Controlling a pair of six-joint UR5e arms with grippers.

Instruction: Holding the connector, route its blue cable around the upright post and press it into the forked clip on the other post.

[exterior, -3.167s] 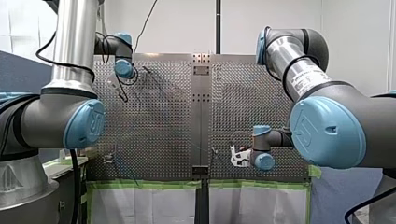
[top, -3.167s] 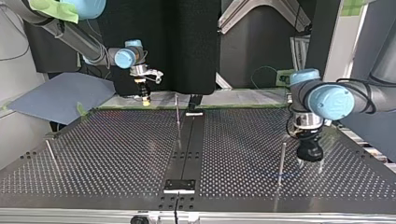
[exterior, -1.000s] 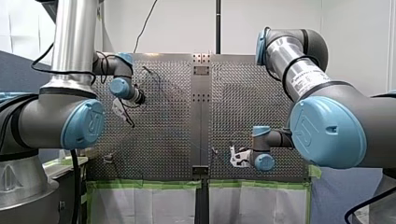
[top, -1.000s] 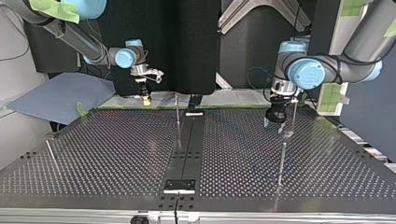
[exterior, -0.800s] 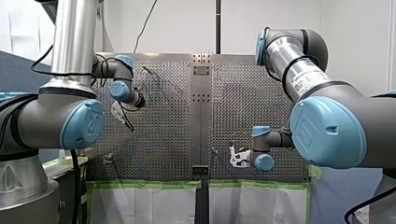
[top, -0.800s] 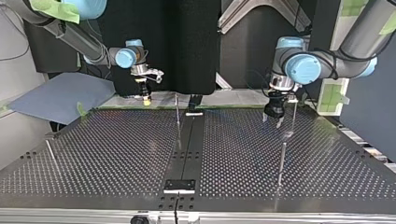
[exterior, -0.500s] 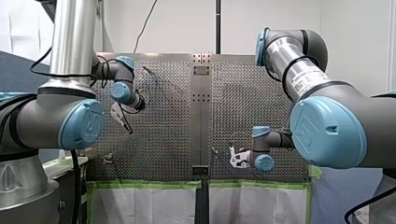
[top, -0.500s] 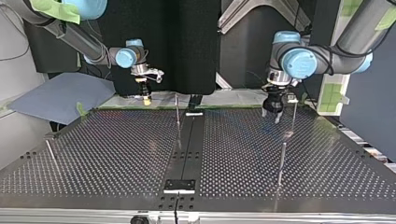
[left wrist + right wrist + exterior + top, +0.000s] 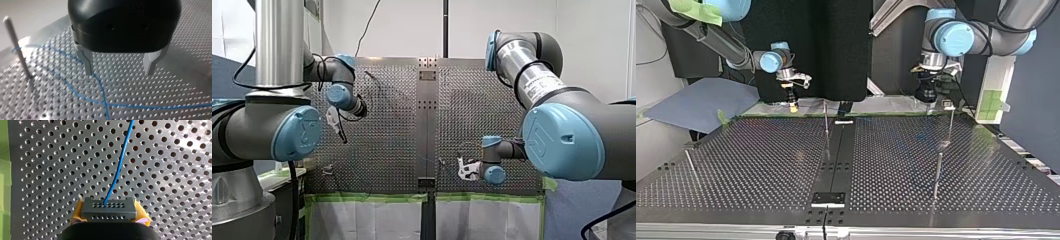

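In the right wrist view my right gripper [image 9: 109, 214] is shut on a black connector [image 9: 109, 208], yellow pads on both sides. A blue cable [image 9: 117, 172] runs from the connector out over the perforated plate. In the top view that gripper [image 9: 792, 102] hangs at the far left edge. My left gripper [image 9: 119, 72] is open with nothing between its metal fingers. Under it the blue cable [image 9: 82, 96] lies in crossing strands, and one strand meets a thin post [image 9: 17, 50] partway up. In the top view my left gripper [image 9: 927, 97] hangs at the far right.
Thin upright posts stand on the plate in the top view: one near the middle [image 9: 826, 122], two at the right [image 9: 937, 175] [image 9: 951, 125], one at the left [image 9: 690, 165]. A dark centre strip [image 9: 836, 160] divides the plate. Green tape lines the far edge.
My left gripper has risen and drawn back from the right-hand posts toward the top view's far edge, staying open. My right gripper has not moved.
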